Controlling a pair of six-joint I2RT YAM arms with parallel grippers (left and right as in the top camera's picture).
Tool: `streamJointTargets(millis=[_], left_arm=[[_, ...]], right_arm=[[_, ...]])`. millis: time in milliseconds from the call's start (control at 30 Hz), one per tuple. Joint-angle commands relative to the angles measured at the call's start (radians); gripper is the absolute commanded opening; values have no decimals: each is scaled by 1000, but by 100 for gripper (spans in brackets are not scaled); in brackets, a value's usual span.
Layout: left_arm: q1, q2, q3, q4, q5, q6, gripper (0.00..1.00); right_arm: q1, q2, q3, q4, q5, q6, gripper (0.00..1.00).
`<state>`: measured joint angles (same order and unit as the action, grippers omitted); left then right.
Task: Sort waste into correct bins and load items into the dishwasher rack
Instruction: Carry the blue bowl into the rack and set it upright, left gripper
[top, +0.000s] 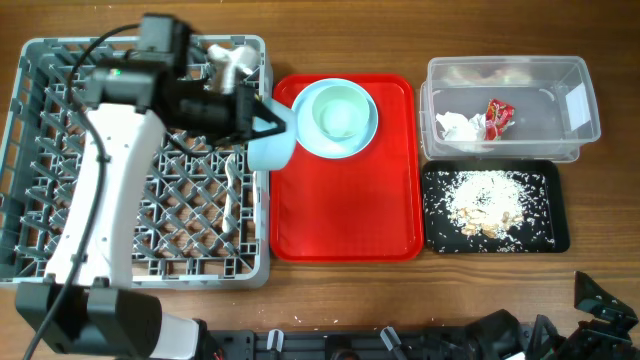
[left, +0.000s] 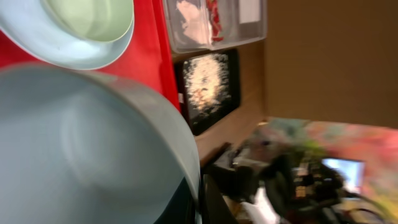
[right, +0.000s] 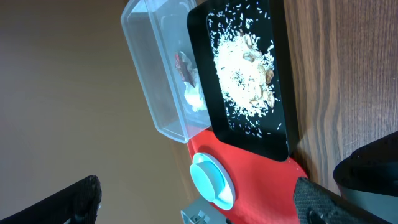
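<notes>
The left arm (top: 105, 190) is seen as a long white link with rounded edges, capped toward 11 o'clock by black joint housings (top: 165, 40). A thin black cable (top: 104, 40) is looped above it, and a small green light (top: 115, 72) is lit. Its black base (top: 100, 320) is seen at 7 o'clock. Of the right arm (top: 600, 305), only black angular parts are shown at 5 o'clock; its fingers (right: 71, 199) are matte, grainy black.

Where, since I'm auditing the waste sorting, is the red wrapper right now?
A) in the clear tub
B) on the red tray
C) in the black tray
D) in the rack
A: the overhead view shows the red wrapper lying inside the clear tub, right beside the napkin.
</notes>
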<state>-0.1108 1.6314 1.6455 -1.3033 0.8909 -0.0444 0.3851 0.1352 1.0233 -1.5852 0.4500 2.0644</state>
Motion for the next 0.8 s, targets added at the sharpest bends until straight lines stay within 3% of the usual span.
streamJointTargets(millis=[0,100,300,567,733,767], left_arm=[[143,43,-147,-27,334,166,4],[239,49,-353,-2,409,250,4],[380,50,-655,126,412,251,4],[474,50,-672,129,119,250,4],[525,50,-665,140,77,247,5],[529,50,-660,137,71,246,18]], right_arm=[[-3,-8,2,2,10,7,100],[-3,-8,2,2,11,7,100],[-3,-8,2,2,10,7,100],[-3,-8,2,2,10,7,100],[-3,-8,2,2,11,7,100],[-3,-8,2,2,10,7,100]])
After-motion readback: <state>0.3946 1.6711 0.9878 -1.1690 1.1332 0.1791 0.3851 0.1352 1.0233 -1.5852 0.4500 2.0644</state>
